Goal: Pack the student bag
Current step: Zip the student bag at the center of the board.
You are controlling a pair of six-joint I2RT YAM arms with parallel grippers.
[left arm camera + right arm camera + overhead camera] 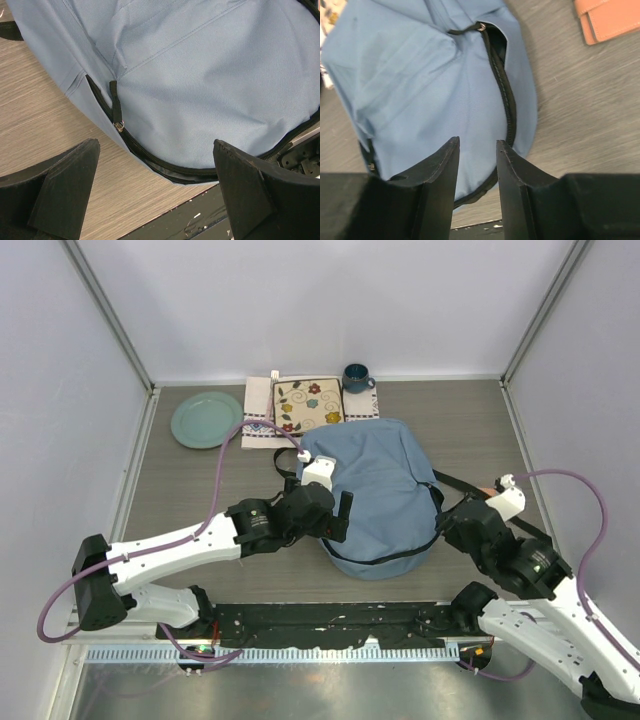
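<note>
The light-blue student bag (378, 490) lies flat mid-table, black straps trailing to its right. Its dark zipper runs round the near rim and gapes a little. My left gripper (338, 523) hovers over the bag's near-left edge, wide open and empty. In the left wrist view (155, 170) a zipper pull (118, 126) hangs just beyond the fingers. My right gripper (441, 512) is at the bag's right edge. In the right wrist view (477, 141) the jaws stand a narrow gap apart above the bag (430, 85), holding nothing. Another zipper pull (479, 26) lies farther off.
A teal plate (205, 420) sits at the back left. An embroidered white cloth mat (308, 405) and a dark blue mug (356, 378) lie behind the bag. A salmon-pink flat case (607, 17) lies right of the bag. A black rail (330, 625) runs along the near edge.
</note>
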